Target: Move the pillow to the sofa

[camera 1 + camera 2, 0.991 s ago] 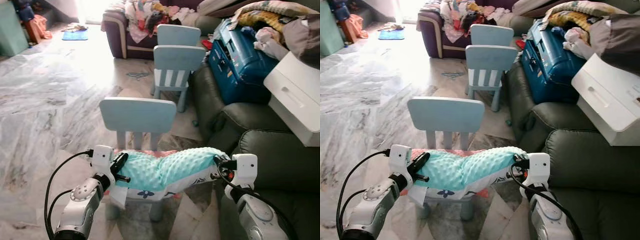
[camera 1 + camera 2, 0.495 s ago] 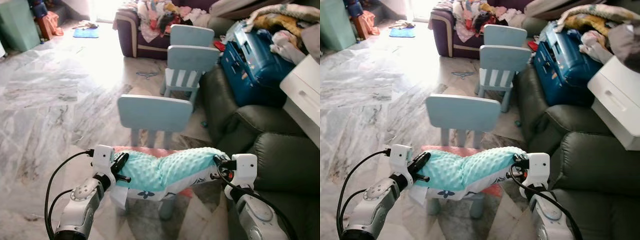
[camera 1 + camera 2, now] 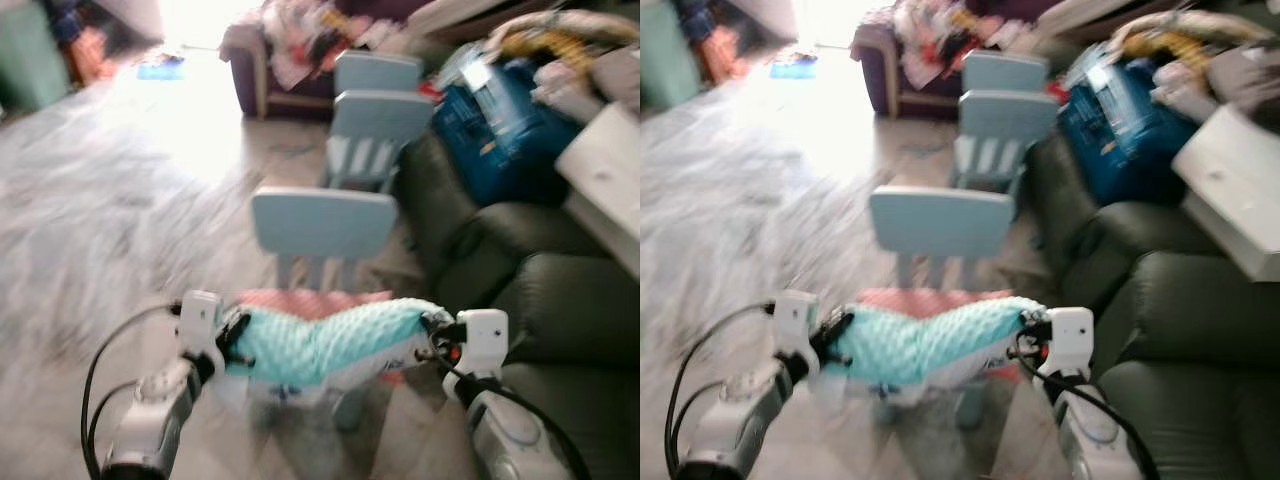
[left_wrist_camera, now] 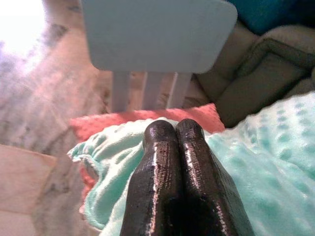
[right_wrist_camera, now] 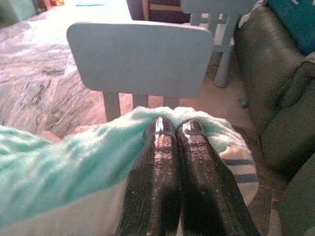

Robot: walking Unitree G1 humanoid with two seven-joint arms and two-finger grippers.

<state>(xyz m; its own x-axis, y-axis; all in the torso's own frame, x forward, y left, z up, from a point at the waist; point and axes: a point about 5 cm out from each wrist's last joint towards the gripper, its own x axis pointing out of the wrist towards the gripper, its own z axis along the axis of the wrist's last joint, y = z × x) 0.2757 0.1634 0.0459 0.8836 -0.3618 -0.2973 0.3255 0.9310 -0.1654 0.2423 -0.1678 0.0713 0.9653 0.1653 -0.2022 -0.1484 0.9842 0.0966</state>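
Note:
A mint-green bumpy pillow with a white patterned underside hangs between my two grippers, in front of my chest. My left gripper is shut on its left end, with the fingers pressed together on the fabric. At the pillow's right end my right gripper is shut too, fingers closed on the edge. The dark grey sofa stands to my right, its seat cushion just beyond my right arm.
A light blue child's chair with a red seat pad stands right under the pillow, two more chairs behind it. A blue suitcase, a white box and bedding load the sofa's far part. Marble floor lies open to the left.
The whole picture has shifted and blurred, so the camera is moving. The pillow stays held between both grippers as before.

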